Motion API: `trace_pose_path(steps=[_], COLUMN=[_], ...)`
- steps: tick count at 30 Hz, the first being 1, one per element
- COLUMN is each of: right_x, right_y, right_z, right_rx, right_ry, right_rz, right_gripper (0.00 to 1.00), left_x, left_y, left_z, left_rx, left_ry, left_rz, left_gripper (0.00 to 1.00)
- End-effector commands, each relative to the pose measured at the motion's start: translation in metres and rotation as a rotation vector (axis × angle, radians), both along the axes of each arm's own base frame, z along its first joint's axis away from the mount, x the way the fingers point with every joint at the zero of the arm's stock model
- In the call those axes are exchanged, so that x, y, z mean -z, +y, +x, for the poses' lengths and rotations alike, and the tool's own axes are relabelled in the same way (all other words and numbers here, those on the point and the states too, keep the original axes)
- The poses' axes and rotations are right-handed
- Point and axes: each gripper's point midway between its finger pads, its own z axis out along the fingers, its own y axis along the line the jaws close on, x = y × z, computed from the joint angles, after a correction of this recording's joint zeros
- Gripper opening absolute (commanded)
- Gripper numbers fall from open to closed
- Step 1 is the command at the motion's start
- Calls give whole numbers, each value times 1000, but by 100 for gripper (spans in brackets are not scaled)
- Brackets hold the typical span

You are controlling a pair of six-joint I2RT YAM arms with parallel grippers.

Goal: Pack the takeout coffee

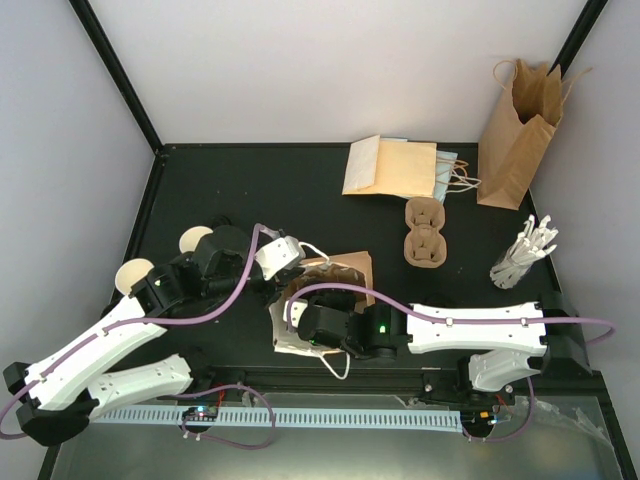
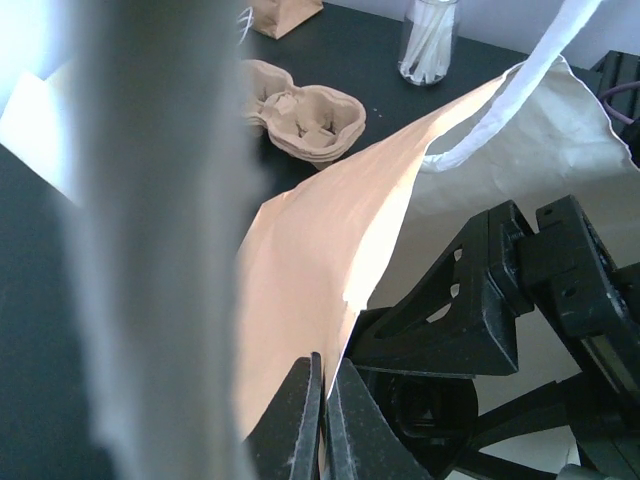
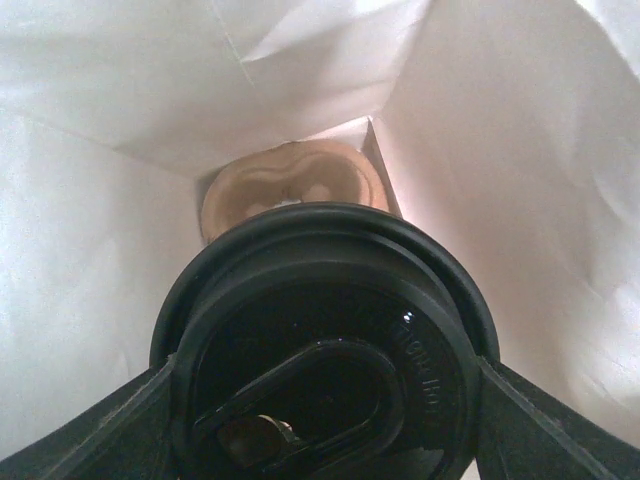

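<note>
Takeout coffee cup (image 3: 322, 300) with a black lid is held by the right gripper (image 3: 325, 415) inside the open paper bag (image 2: 310, 250), above a pulp carrier (image 3: 290, 180). The left gripper (image 2: 322, 420) is closed, pinching the bag's edge, near-centre on the table (image 1: 250, 190).

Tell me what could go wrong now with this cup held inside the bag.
1. The left claw pinches only a thin edge of the paper bag; if it slips or tears, the mouth may collapse onto the cup.
2. The right claw grips the coffee cup around its lid, above the cup carrier inside; missing a pocket could tip it.
</note>
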Motion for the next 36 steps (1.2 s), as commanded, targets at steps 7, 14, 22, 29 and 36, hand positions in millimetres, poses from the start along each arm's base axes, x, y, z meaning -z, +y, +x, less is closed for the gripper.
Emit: trace_pose_path(steps=[7, 14, 22, 29, 36], right_x=[1, 5, 5, 8, 9], right_y=[4, 3, 3, 0, -3], right_z=[-8, -11, -11, -12, -11], right_rx=[-49, -55, -63, -65, -57], right_ry=[17, 38, 32, 39, 34], right_rz=[13, 10, 12, 12, 24], right_gripper=[70, 70, 70, 69, 69], left_x=[-24, -20, -28, -59, -76], left_y=[-9, -10, -5, 10, 39], left_z=[-7, -8, -13, -30, -22], left_rx=[36, 40, 42, 40, -152], left_ry=[14, 22, 20, 11, 68], left_rz=[-74, -76, -101, -199, -280], left_gripper=[2, 2, 18, 58, 75])
